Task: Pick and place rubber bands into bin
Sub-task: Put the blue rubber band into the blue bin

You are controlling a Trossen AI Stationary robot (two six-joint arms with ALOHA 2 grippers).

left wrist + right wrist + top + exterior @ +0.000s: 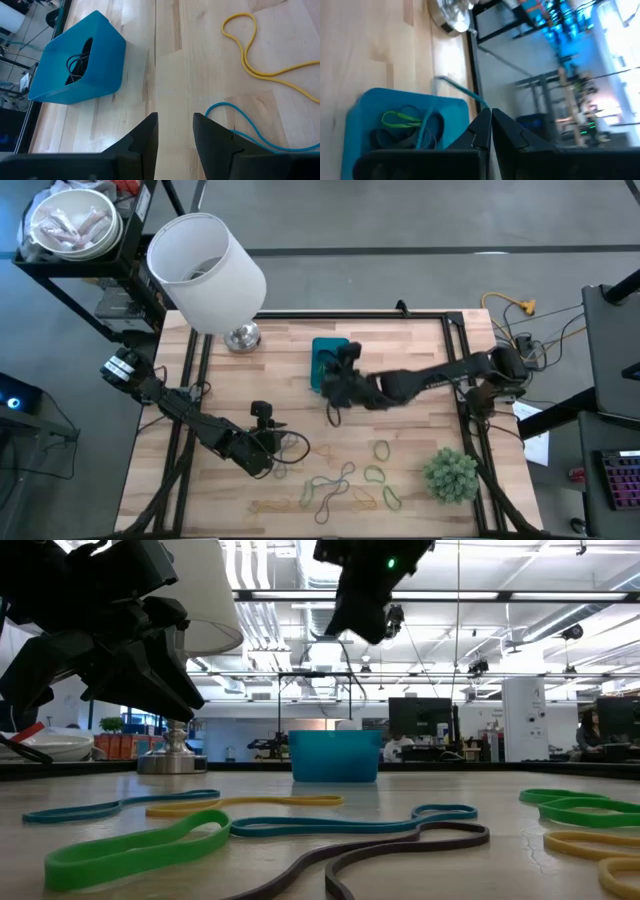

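The blue bin [323, 350] [75, 57] [375, 107] stands mid-table and holds a green band [400, 119] and dark bands [75, 62]. My right gripper [330, 383] [490, 116] hangs over the bin's near side, shut on a teal rubber band [457, 89]. My left gripper [272, 448] [175, 131] is open at the near left, above bare wood, pointing toward the bin. Loose rubber bands lie flat on the near table: green [140, 845], yellow [250, 803] [247, 45], blue [350, 825] [240, 132] and dark [400, 850]. My right gripper pinches the teal band at one spot [484, 106] between its two fingertips. From there a strand runs out sideways over the bin, and another part [425, 127] drops toward the bin's inside. The gripper slants downward above the bin.
A big white lampshade [205, 265] on a metal base [242, 337] stands at the far left. A fuzzy green plant ball [450, 475] sits at the near right. Black cables [295, 445] loop beside my left gripper. Bare wood lies between the bin and the bands.
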